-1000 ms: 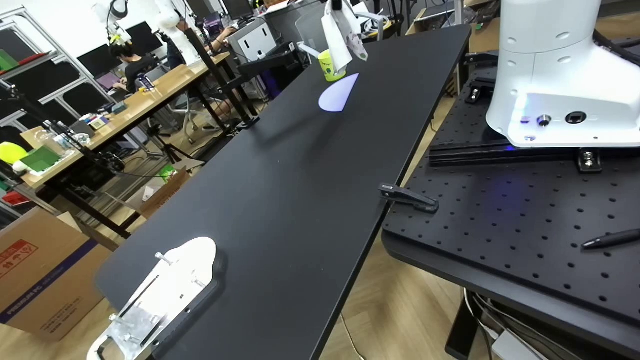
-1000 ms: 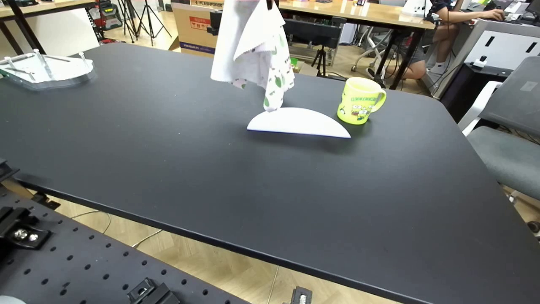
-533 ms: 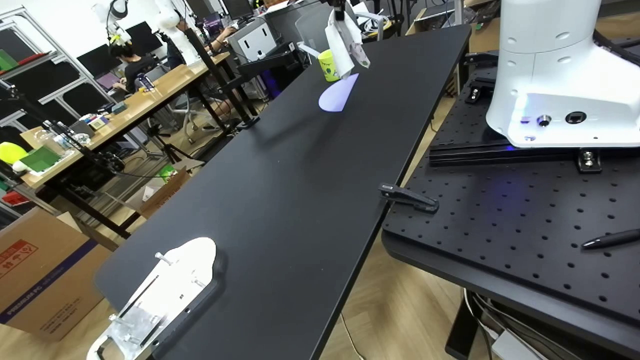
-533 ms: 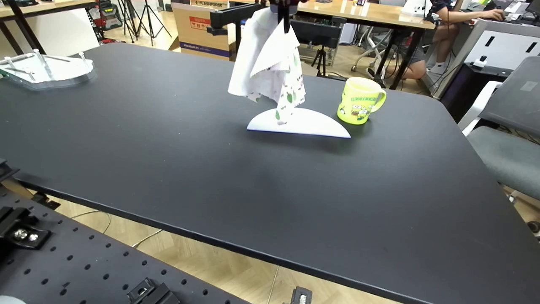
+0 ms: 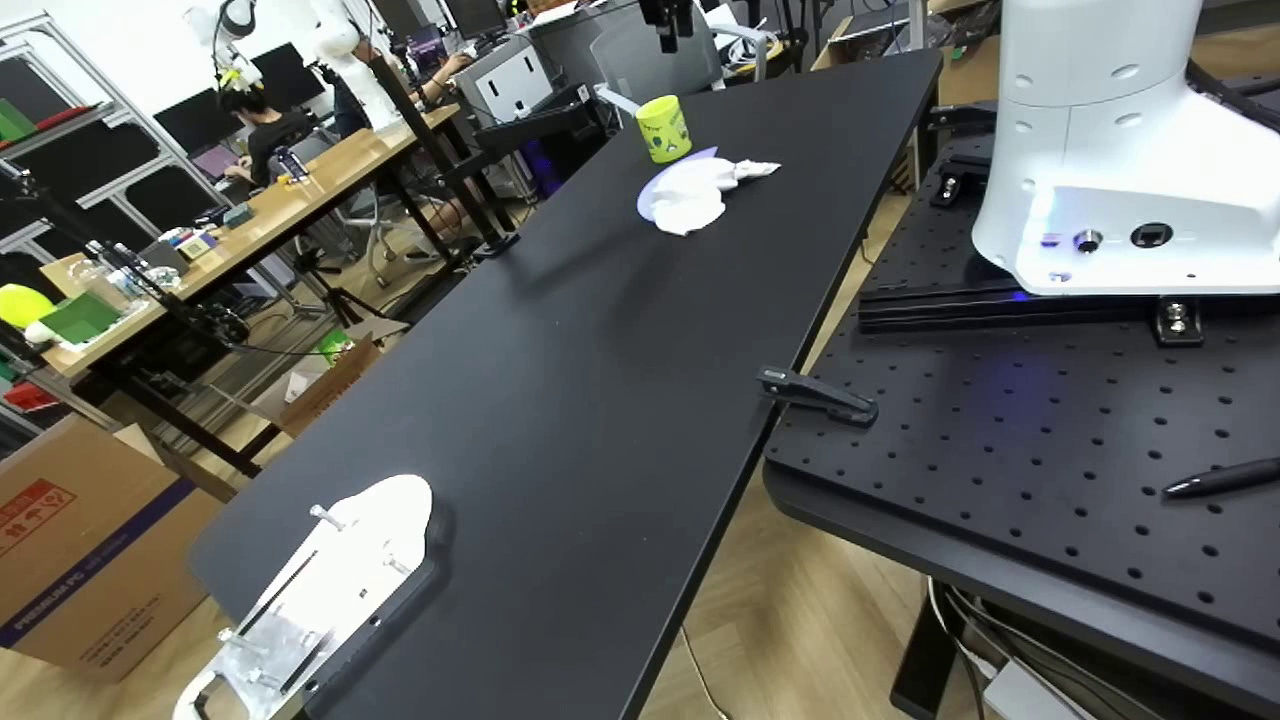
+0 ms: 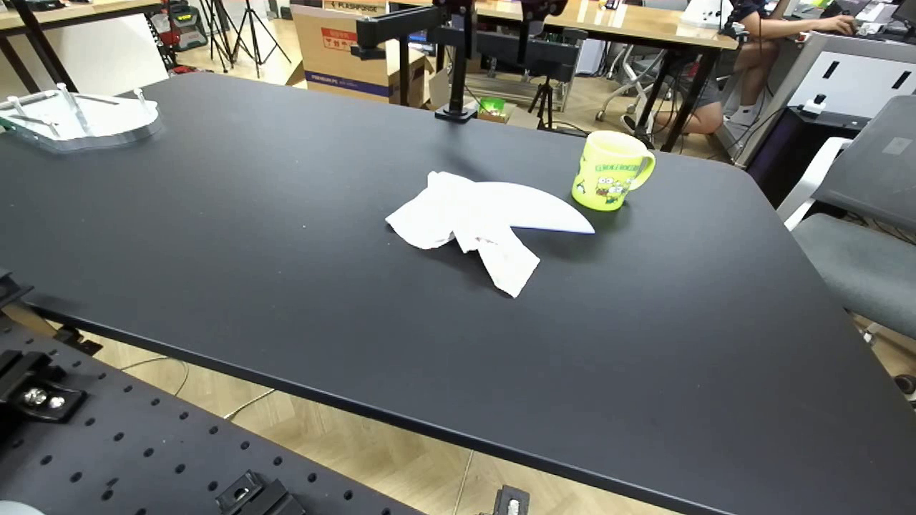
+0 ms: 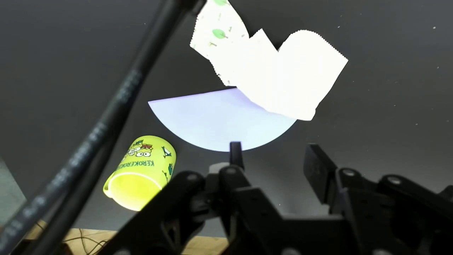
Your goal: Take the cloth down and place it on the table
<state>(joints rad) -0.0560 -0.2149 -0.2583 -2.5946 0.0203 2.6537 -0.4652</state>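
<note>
The cloth, white with a green leaf print on one flap, lies crumpled on the black table. It partly covers a pale half-round sheet. In the wrist view the cloth spreads beyond the fingertips, apart from them. My gripper is open, and only bare table shows between its fingers. In an exterior view the gripper hangs at the top edge, above and behind the cloth. Both exterior views cut off the rest of the arm above it.
A yellow-green mug stands by the sheet's far end. At the table's other end lies a white board with pegs. A black post with a horizontal arm rises at the far edge. The white robot base stands across the gap.
My gripper came down with the cloth hanging from it, then opened. The cloth dropped onto the table and the sheet, spreading into a crumpled heap. Mug and sheet stayed put.
</note>
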